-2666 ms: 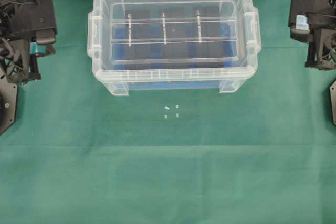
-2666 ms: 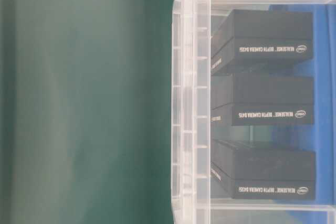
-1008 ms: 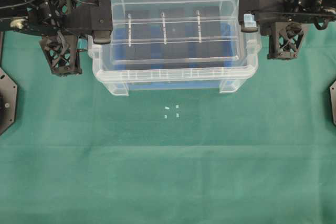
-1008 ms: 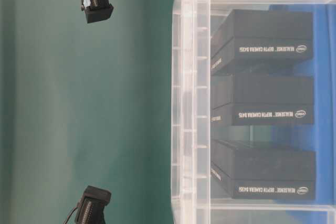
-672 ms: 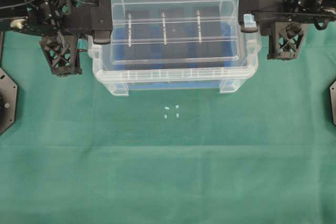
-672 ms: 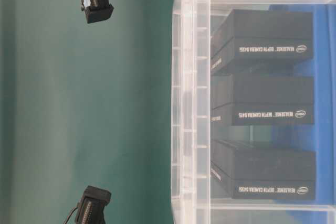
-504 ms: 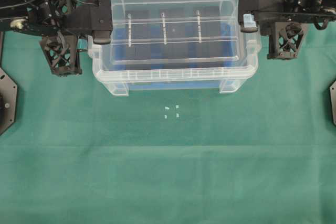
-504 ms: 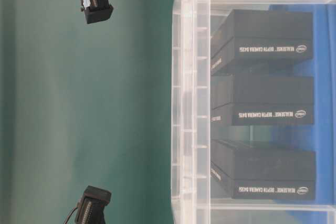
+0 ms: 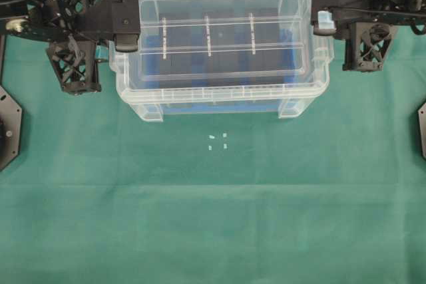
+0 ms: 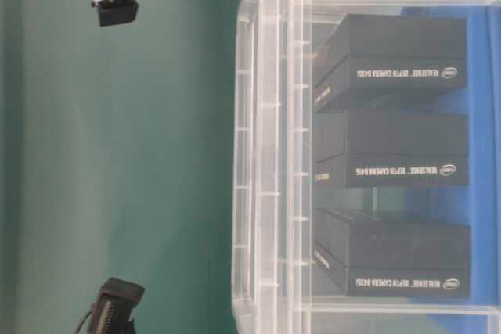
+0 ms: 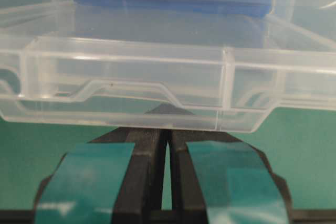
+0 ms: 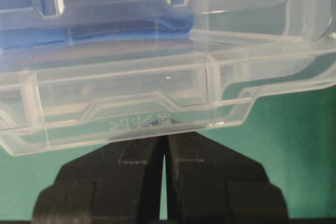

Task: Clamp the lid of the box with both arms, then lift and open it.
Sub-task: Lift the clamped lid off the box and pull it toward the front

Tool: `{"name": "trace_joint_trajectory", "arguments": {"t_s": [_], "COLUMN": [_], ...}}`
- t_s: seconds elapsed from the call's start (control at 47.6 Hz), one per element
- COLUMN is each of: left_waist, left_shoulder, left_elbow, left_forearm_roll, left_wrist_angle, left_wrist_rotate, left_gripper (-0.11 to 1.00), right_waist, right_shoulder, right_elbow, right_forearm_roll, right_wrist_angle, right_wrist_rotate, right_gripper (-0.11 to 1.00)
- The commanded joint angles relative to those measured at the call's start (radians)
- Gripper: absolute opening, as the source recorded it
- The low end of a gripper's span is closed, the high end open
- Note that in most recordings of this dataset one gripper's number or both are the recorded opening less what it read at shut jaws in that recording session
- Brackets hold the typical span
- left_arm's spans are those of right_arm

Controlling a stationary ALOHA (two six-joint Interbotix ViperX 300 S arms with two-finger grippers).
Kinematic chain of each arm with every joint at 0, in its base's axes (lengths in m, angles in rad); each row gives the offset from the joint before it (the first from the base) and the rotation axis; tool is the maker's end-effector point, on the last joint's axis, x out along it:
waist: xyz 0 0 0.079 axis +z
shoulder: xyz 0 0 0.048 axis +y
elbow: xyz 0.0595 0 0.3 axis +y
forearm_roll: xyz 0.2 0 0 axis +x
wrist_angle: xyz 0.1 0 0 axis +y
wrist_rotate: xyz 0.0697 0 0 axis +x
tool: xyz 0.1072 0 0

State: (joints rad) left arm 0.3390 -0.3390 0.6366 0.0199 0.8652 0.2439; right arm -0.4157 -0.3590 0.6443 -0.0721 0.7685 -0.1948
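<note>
The clear lid [image 9: 219,32] hangs level a little above the box [image 9: 219,103], a clear tub with a blue liner and three black blocks [image 10: 391,146] inside. My left gripper [image 9: 126,30] is shut under the lid's left end tab. My right gripper [image 9: 324,11] is shut under its right end tab. In the left wrist view the teal-taped gripper [image 11: 167,129] is shut under the lid's edge [image 11: 157,82]. The right wrist view shows the black gripper [image 12: 164,135] shut under the lid's edge [image 12: 131,95]. At table level a gap shows between the lid's rim [image 10: 246,154] and the box's rim [image 10: 301,193].
The box stands on a green cloth [image 9: 213,217] at the far middle. Small white marks [image 9: 217,141] lie on the cloth in front of it. Black arm bases sit at the left edge [image 9: 6,131] and the right edge [image 9: 421,131].
Both grippers have risen with the lid on them. The lid has come off the box's rim, and a gap now shows between them at table level. The box has stayed put.
</note>
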Motion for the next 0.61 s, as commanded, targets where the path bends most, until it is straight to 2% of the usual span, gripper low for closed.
{"name": "trace_joint_trajectory", "arguments": {"t_s": [0.0, 0.588], "left_waist": [-0.023, -0.038], "left_shoulder": [-0.018, -0.046], "left_elbow": [-0.061, -0.141], "left_forearm_roll": [-0.006, -0.006], "left_wrist_angle": [-0.011, 0.100], "left_wrist_rotate": [-0.011, -0.028], "left_gripper": [0.01, 0.01], "right_waist": [0.035, 0.067], "right_shoulder": [-0.021, -0.044], "right_elbow": [-0.060, -0.153], "right_forearm_roll": [0.011, 0.011], "right_wrist_angle": [-0.008, 0.092], "right_wrist_rotate": [0.015, 0.017], "right_gripper": [0.00, 0.00]}}
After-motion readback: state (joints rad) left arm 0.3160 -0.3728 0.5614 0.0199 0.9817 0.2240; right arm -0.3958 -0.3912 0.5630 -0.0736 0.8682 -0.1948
